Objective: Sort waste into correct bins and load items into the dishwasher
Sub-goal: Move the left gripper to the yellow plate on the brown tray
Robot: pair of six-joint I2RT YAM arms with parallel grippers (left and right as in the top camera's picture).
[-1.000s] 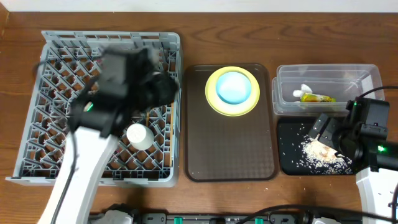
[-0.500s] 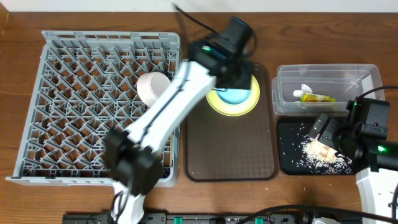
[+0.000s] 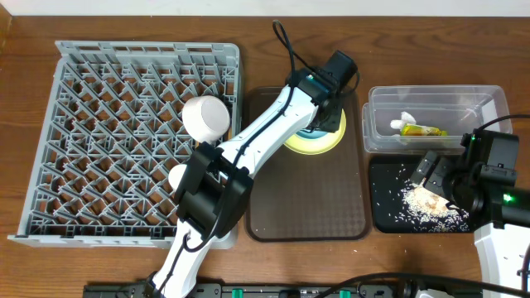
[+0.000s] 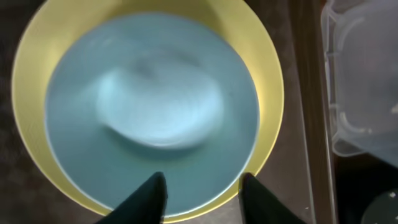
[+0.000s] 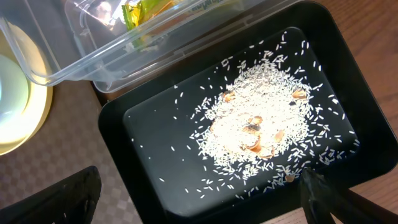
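My left gripper [image 3: 323, 116] is open and hovers low over the light blue bowl [image 4: 152, 106], which sits in the round yellow plate [image 4: 268, 81]; its fingertips [image 4: 202, 193] straddle the bowl's near rim. The plate [image 3: 331, 142] rests on the brown tray. A white bowl [image 3: 207, 117] and a small white cup [image 3: 176, 176] lie in the grey dish rack [image 3: 99, 99]. My right gripper [image 3: 431, 174] is open and empty over the black tray [image 5: 155, 124], which holds rice crumbs [image 5: 261, 124]. The clear tub [image 3: 464, 99] holds the yellow-green wrapper [image 3: 422, 130] and a white scrap [image 3: 406, 118]. The chopsticks are out of view.
The brown serving tray [image 3: 306, 199] lies between the rack and the bins. My left arm stretches from the front edge across the rack's right side. The clear tub [image 5: 155, 43] stands directly behind the black tray. The wooden table [image 3: 25, 248] surrounds everything.
My left arm swung from over the dish rack to the right and now hovers over the blue bowl. The white bowl now lies in the rack. The right arm has not moved.
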